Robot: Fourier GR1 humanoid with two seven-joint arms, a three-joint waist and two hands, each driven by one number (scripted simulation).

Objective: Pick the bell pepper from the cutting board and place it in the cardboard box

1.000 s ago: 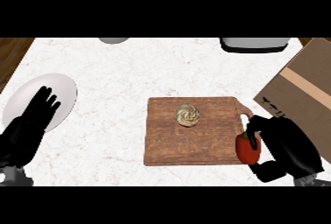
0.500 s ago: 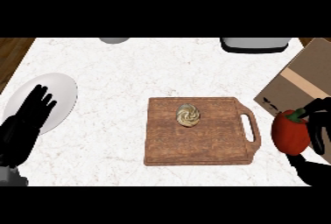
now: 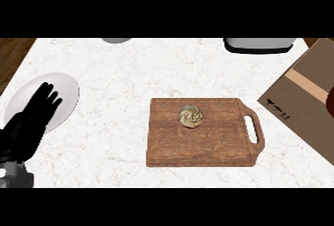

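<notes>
White counter (image 3: 163,70) — bell pepper (image 3: 331,102) barely visible at cardboard box (image 3: 306,95); left hand (image 3: 36,115) relaxed.

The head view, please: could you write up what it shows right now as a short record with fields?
surface: white marbled counter
cutting board: brown wood, handle slot toward the right
on the board: a small swirled pastry; no bell pepper visible
cardboard box: at the right edge, partly out of view
plate: white, far left
left hand: open, fingers straight, over the plate
right hand: not in view
top edge: two objects, cut off, unidentifiable
</notes>
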